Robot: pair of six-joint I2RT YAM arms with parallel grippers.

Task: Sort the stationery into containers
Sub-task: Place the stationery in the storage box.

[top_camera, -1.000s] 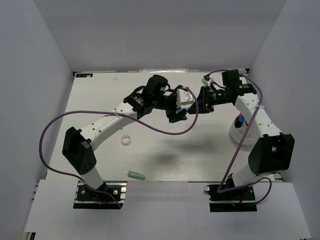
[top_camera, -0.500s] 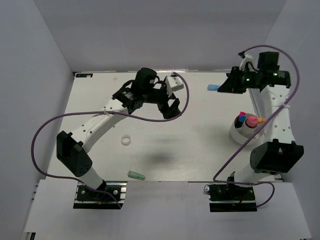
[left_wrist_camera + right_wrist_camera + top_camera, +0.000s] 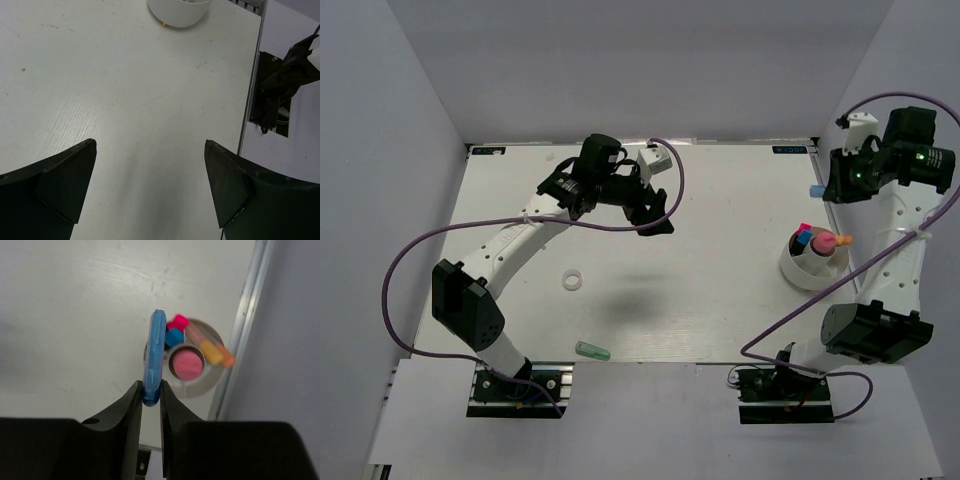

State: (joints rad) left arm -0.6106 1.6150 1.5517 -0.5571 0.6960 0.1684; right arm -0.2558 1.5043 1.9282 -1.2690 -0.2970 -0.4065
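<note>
My right gripper (image 3: 827, 186) is raised near the right wall, shut on a blue marker (image 3: 814, 187). In the right wrist view the gripper (image 3: 151, 390) pinches the marker (image 3: 154, 350) by one end, and it points out over the left rim of the white cup (image 3: 216, 382) far below. The cup (image 3: 798, 272) holds pink, blue and orange markers. My left gripper (image 3: 656, 212) is open and empty above the middle back of the table; its wrist view (image 3: 150, 145) shows bare table and the cup (image 3: 179, 11) far ahead. A white ring (image 3: 573, 282) and a green marker (image 3: 591, 350) lie at front left.
White walls close in the table on the left, back and right. The table's metal right edge (image 3: 245, 330) runs just beside the cup. Purple cables loop off both arms.
My right arm has swung from the table's centre to the right wall, carrying the blue marker to above the cup. My left arm has drawn back to the left, gripper open.
</note>
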